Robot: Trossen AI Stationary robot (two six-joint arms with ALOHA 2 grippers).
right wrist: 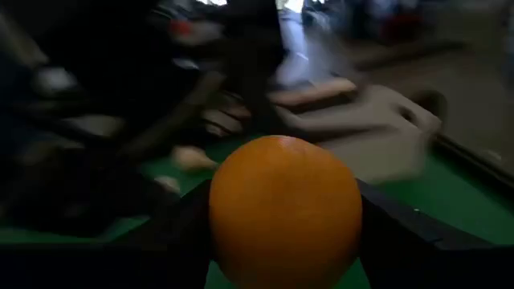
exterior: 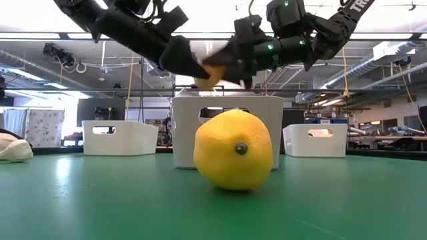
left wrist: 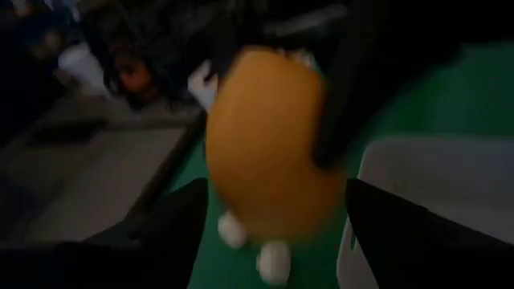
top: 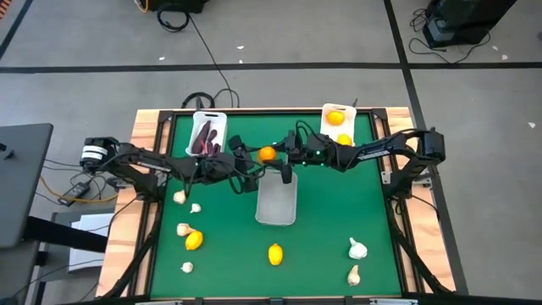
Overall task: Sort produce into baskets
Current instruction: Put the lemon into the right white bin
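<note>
Green mat table (top: 322, 246) on a grey lab floor; clock directions below are read on the overhead view, 12 at the far edge.

Three white baskets: one at 11 o'clock (top: 222, 117) holding dark purple vegetables (top: 205, 138), one at 1 o'clock (top: 326, 110) holding two yellow citrus (top: 335, 118), and an empty-looking one at centre (top: 277, 203).

Both arms meet just above the centre basket, toward 12. An orange citrus (top: 267, 154) hangs in the air between them. The right gripper (right wrist: 283, 233) has its fingers closed on it, one on each side, per the right wrist view. The left gripper (left wrist: 273, 233) is right at the same fruit; its fingers look spread at either side of it, contact not clear.

Step in hand, as a judgement: a hand-over, with the orange citrus going left arm to right arm.

Next move calls for the left gripper to back off clear, then the right arm to carry the fruit toward 1 o'clock and let go over the citrus basket.

Still loose on the mat: lemon (top: 275, 253) at 6, another citrus (top: 194, 240) at 8, garlic bulbs (top: 357, 248) at 4 to 5 and more at 8 to 9.
</note>
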